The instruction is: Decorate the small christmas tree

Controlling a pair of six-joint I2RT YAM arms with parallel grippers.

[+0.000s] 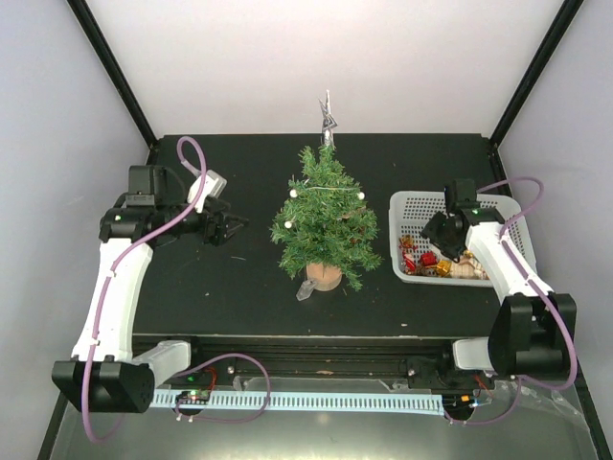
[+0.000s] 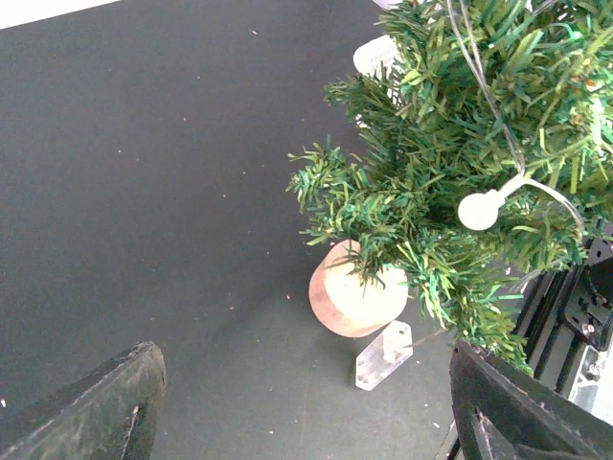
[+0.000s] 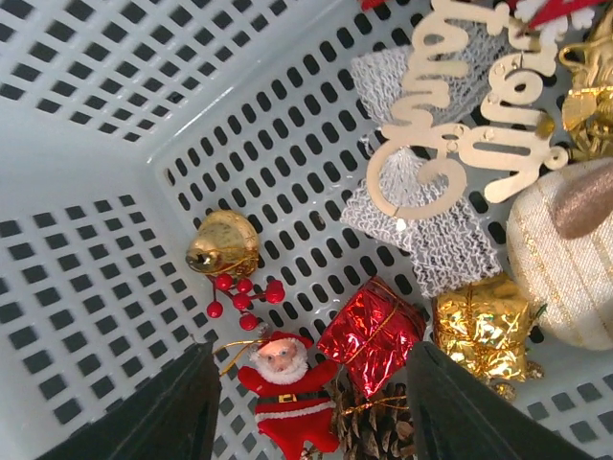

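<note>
Right gripper poised over the ornaments, tree off to its left.
Its 2 fingers stand spread, pinching nothing, and straddle a Santa figure and a red gift box lying in the white basket just below. The small christmas tree stands upright mid-table, close by to the basket's left. The left gripper, also spread and empty, faces it from nearer.

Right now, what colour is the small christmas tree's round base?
Tan, like bare wood. The base shows best in the left wrist view.
</note>
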